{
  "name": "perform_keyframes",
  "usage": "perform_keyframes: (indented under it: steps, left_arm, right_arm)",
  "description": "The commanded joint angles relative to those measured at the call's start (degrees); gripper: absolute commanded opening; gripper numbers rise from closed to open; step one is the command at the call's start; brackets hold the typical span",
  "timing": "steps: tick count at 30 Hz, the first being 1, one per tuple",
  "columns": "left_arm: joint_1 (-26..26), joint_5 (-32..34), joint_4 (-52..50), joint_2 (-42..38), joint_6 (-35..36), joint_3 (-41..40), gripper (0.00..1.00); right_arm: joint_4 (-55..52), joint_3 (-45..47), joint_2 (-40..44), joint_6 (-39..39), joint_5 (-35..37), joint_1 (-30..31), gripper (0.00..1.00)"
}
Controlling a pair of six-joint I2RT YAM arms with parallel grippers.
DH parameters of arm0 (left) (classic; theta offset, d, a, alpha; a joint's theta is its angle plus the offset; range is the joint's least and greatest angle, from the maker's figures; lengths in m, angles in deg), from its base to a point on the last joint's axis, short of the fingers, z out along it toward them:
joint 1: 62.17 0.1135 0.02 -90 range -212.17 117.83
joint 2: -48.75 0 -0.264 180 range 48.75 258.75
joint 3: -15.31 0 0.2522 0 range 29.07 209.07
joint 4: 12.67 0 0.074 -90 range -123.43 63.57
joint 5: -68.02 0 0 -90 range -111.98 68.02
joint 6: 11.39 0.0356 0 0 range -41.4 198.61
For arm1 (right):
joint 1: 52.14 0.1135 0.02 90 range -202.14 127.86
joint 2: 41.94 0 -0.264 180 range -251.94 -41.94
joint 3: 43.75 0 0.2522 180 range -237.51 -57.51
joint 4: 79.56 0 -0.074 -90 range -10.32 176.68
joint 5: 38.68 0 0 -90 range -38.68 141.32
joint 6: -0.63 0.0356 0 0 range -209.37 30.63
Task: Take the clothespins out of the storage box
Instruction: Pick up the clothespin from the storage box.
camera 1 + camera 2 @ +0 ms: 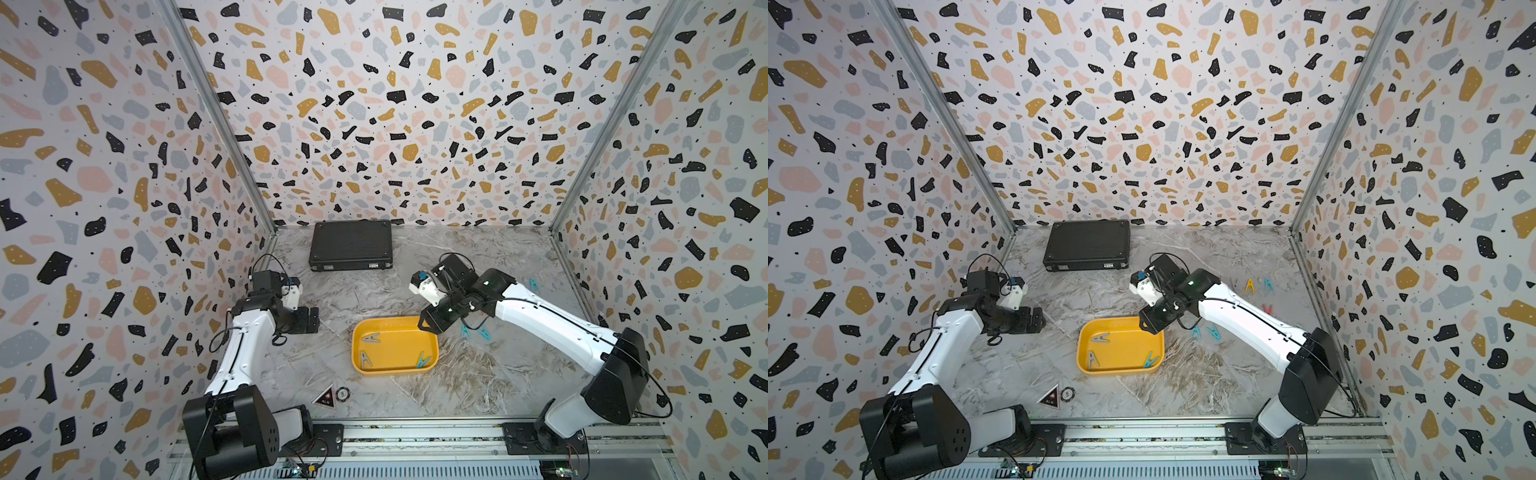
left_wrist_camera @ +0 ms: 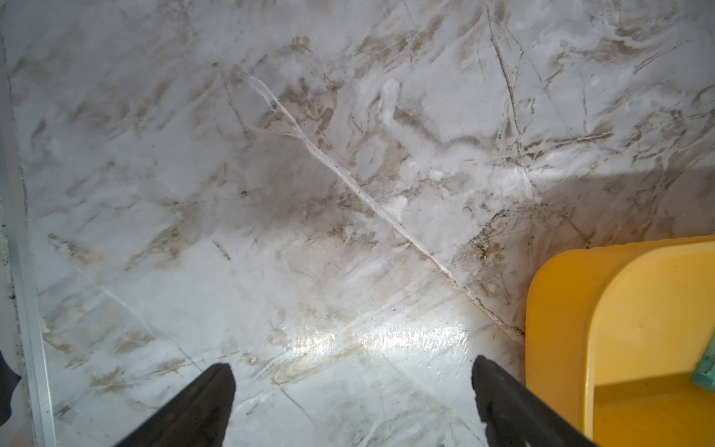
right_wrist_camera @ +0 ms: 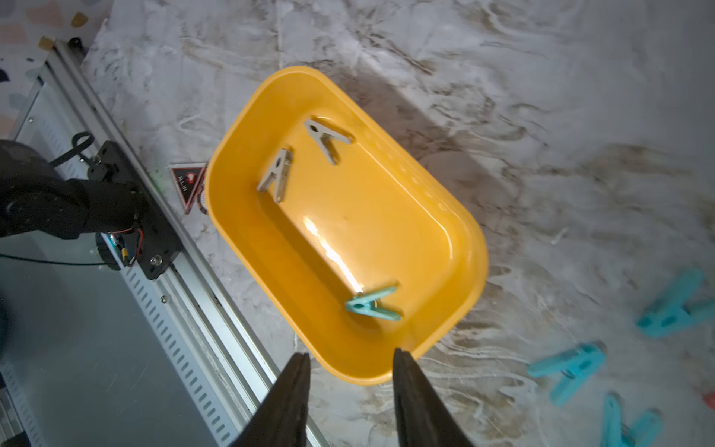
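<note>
Three clothespins (image 1: 371, 337) lay in the storage box (image 1: 395, 347).
Right gripper (image 3: 350, 358) hung over its 1 o'clock corner, jaws apart, empty; left gripper (image 2: 352, 363) hung at 9 o'clock, jaws wide apart.

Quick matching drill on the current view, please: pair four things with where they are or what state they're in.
1. left tool
2. right tool
3. black case
4. storage box

A. closed, at the back of the table
B. open and empty, over a corner of the storage box
C. holds three clothespins
D. wide open over bare table

Pairs: 1-D, 2-B, 3-A, 4-C.
</note>
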Motion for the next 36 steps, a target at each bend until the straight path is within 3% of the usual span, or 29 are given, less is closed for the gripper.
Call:
perform_keyframes:
  steps: [1, 16, 23, 36]
  left_arm:
    - [0.39, 1.00, 0.58, -0.67, -0.47, 1.12, 1.00]
    - [1.31, 3.22, 0.77, -0.37, -1.20, 1.39, 1.00]
    - [1.35, -0.28, 0.13, -0.55, -0.30, 1.33, 1.00]
    - [1.31, -0.42, 0.22, -0.39, -0.27, 1.17, 1.00]
  right_arm:
    - [0.45, -2.80, -3.78, -4.09, -1.16, 2.94, 0.41]
    - [0.21, -17.68, -25.04, -7.92, 6.28, 10.88, 0.39]
    - [0.78, -21.62, -30.16, -8.97, 8.16, 10.92, 0.37]
    - [-1.73, -29.15, -37.67, -9.78, 8.24, 11.28, 0.34]
